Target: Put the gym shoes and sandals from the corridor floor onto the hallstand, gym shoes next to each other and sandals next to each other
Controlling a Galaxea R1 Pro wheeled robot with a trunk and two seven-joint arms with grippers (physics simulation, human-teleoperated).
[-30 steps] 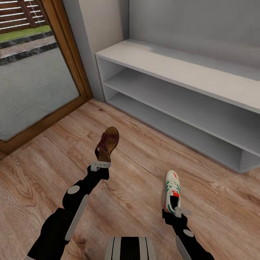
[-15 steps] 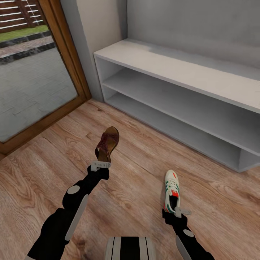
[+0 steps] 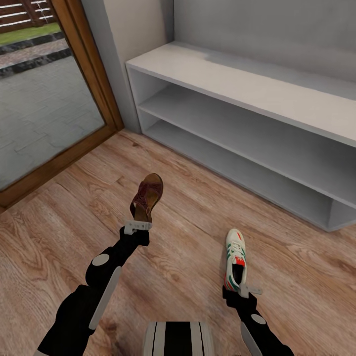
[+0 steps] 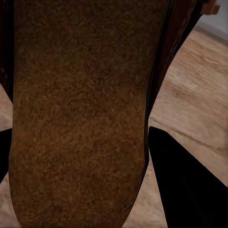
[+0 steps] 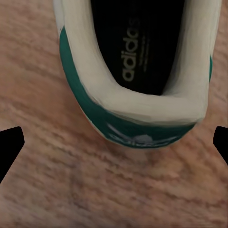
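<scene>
From the head view, the left tool (image 3: 138, 226) is pinched on the heel end of a dark brown sandal (image 3: 147, 197), which stands out beyond the tool's tip with its toe pointing away toward the hallstand (image 3: 237, 94). The right tool (image 3: 245, 290) sits at the heel of a white gym shoe (image 3: 235, 258) with green stripes and a red accent; the shoe stretches ahead of the tool, toe also toward the hallstand, and whether it is lifted off the corridor floor (image 3: 188, 232) or lying on it cannot be told here. The hallstand's two open shelf tiers and flat top lie well ahead of both tools. A glass door with a brown wooden frame (image 3: 94, 74) lies off beyond the left tool's outer side. In the left wrist view, the sandal's tan-brown footbed (image 4: 78, 109) runs straight out from the tool, with the dark fingers (image 4: 185, 180) pressed against its edges and wood floor beyond. In the right wrist view, the gym shoe's green heel tab and dark inside (image 5: 137, 71) sit just ahead of the tool; only the two dark fingertips (image 5: 9, 142) show, set wide, apart from the heel, so the grip cannot be told.
</scene>
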